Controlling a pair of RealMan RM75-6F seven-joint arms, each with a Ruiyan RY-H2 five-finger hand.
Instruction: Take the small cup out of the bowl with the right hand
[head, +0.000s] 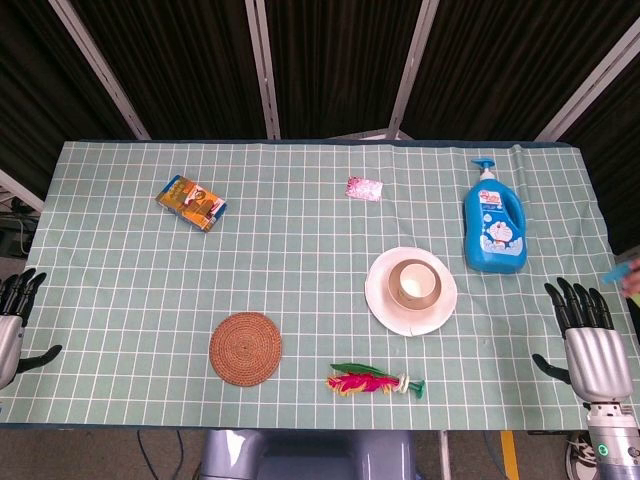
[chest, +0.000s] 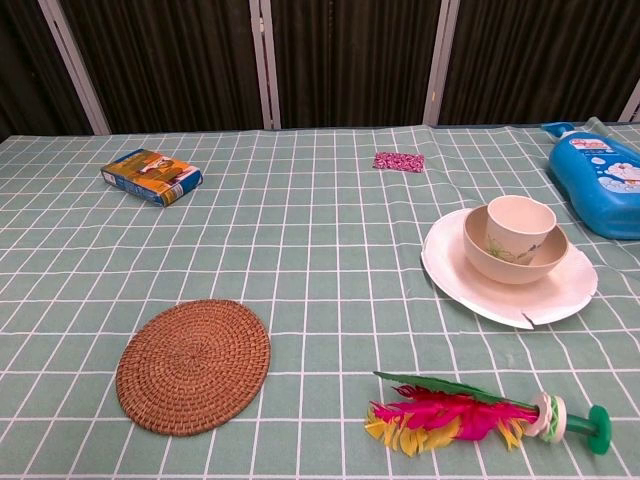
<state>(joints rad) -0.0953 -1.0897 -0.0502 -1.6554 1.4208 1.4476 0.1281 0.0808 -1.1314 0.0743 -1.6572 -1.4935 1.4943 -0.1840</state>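
A small cream cup (head: 410, 282) (chest: 519, 227) stands upright inside a beige bowl (head: 432, 298) (chest: 545, 261), which rests on a white plate (head: 380, 300) (chest: 450, 265) right of the table's centre. My right hand (head: 588, 334) is at the table's right edge, well right of the bowl, fingers apart and holding nothing. My left hand (head: 12, 318) is at the left edge, fingers spread and empty. Neither hand shows in the chest view.
A blue detergent bottle (head: 494, 222) (chest: 599, 182) lies behind the plate to the right. A feather shuttlecock toy (head: 372, 383) (chest: 470, 412) lies in front of it. A round woven coaster (head: 245, 347) (chest: 194, 364), an orange-blue box (head: 191, 202) (chest: 151, 176) and a small pink packet (head: 364, 188) (chest: 398, 161) sit elsewhere.
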